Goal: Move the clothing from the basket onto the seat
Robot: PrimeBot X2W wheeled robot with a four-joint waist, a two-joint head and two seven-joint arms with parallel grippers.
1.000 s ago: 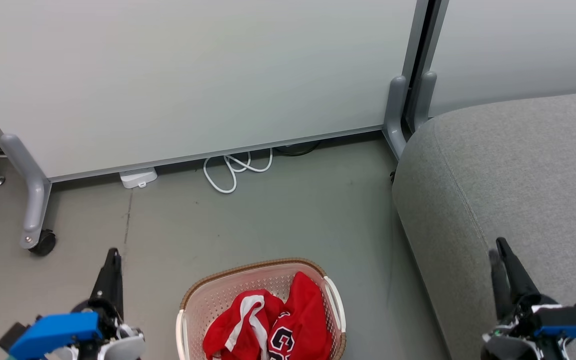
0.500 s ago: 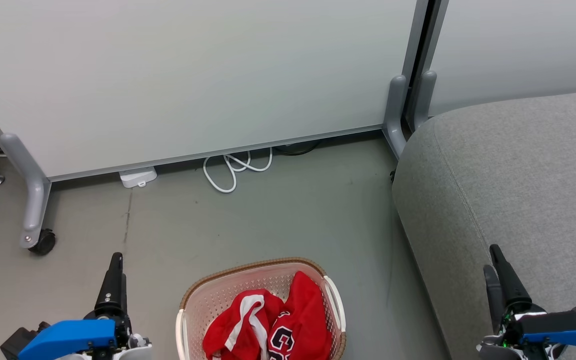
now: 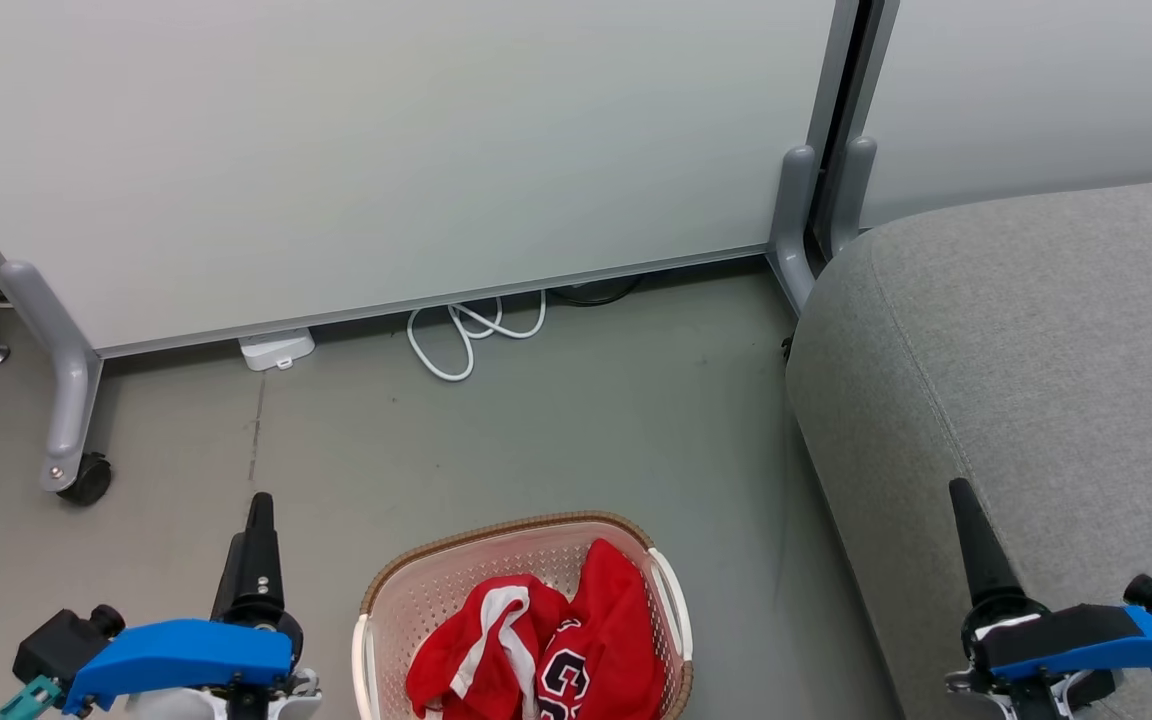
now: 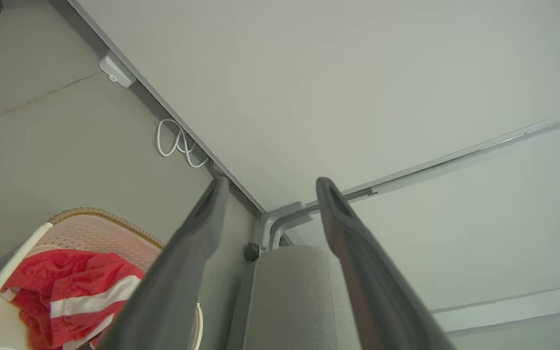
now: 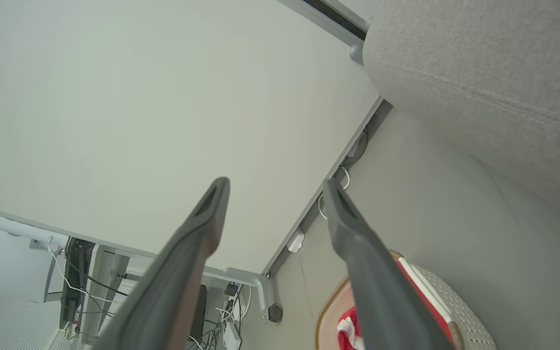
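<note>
Both jaws now spread wide apart where they were nearly together, left gripper [image 4: 272, 187] empty just left of basket [image 3: 521, 528], right gripper [image 5: 274, 188] empty well right of basket near seat [image 3: 1036, 330], red clothing [image 3: 586, 640] heaped inside basket, seat standing right of basket on floor [image 3: 586, 420]

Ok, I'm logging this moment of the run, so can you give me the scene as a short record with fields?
clothing: red with white trim, heaped inside the basket
basket: on the floor, left of the seat, not touching it
seat: grey sofa, rounded edge
left gripper: open, holding nothing
right gripper: open, holding nothing
</note>
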